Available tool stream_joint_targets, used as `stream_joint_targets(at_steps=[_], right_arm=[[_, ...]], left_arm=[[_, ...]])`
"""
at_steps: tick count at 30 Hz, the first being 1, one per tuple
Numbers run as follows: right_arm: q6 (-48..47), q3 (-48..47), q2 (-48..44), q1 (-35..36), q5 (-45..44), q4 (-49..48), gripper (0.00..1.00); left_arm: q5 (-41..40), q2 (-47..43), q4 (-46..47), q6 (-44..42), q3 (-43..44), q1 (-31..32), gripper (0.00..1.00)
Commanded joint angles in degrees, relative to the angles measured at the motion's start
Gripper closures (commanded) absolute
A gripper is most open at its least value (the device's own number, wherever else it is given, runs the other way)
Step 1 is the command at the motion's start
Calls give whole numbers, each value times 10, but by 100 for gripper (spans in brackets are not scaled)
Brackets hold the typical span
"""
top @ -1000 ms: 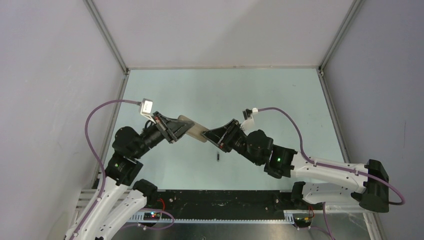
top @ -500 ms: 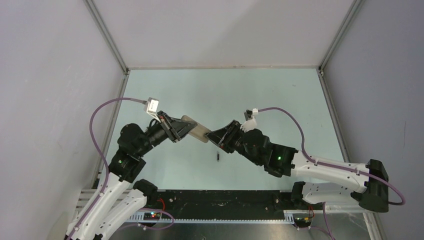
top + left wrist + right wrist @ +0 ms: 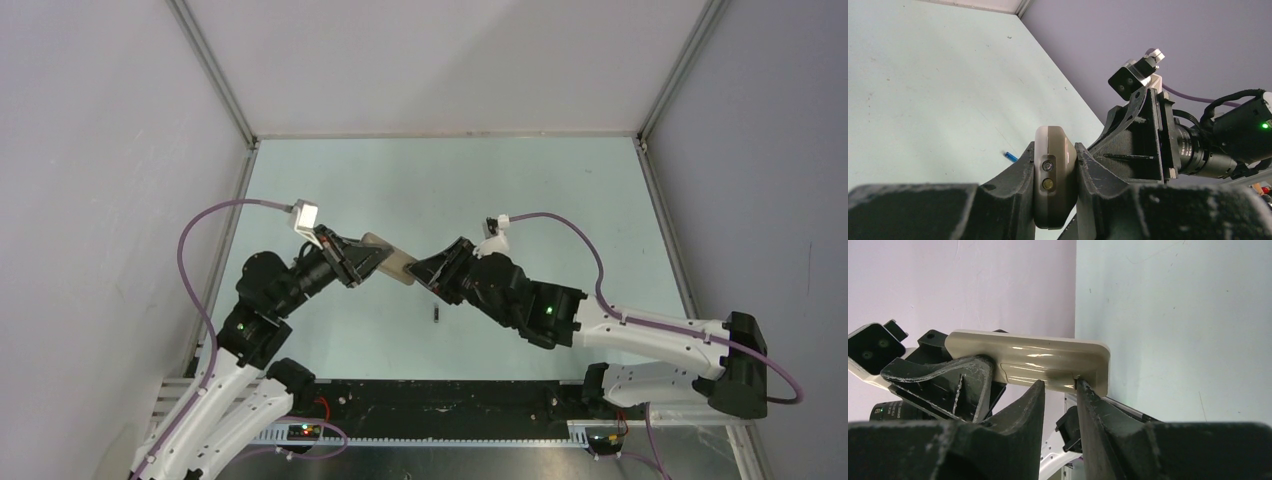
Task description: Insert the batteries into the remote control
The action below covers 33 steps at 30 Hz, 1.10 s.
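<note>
Two arms share the remote control [image 3: 390,260], its length bridging them. Left jaws clamp one end; right jaws, slightly parted, touch the other end's back.

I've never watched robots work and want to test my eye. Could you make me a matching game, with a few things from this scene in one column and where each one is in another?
Things
1. remote control
2. dark battery
3. blue battery
4. right gripper

Places
A. lying on the table, plain from above, nearer the arm bases than both grippers
B. fingertips at the remote control's beige back
C. clamped in the left gripper
D. lying on the table, seen from the left wrist

Pairs: 1-C, 2-A, 3-D, 4-B
</note>
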<state>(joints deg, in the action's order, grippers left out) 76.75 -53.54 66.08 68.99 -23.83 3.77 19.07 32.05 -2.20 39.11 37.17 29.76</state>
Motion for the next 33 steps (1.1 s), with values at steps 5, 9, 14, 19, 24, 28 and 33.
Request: stream_joint_targets(at_steps=[5, 9, 14, 19, 24, 28, 33], right_arm=[[19, -32, 20, 7, -51, 85, 65], [15, -33, 22, 8, -58, 91, 65], [9, -34, 28, 7, -59, 86, 58], [6, -34, 40, 5, -54, 68, 55], [10, -34, 48, 3, -51, 64, 47], [7, -33, 51, 4, -45, 57, 41], [-10, -13, 43, 5, -34, 13, 32]], left_arm=[[30, -11, 73, 6, 3, 23, 100], [26, -5, 74, -5, 4, 27, 100], [22, 4, 74, -12, 5, 37, 100], [20, 9, 74, -8, 10, 49, 100], [18, 3, 75, 9, 16, 51, 100], [27, 4, 75, 22, 23, 51, 100], [32, 3, 74, 31, 27, 51, 100]])
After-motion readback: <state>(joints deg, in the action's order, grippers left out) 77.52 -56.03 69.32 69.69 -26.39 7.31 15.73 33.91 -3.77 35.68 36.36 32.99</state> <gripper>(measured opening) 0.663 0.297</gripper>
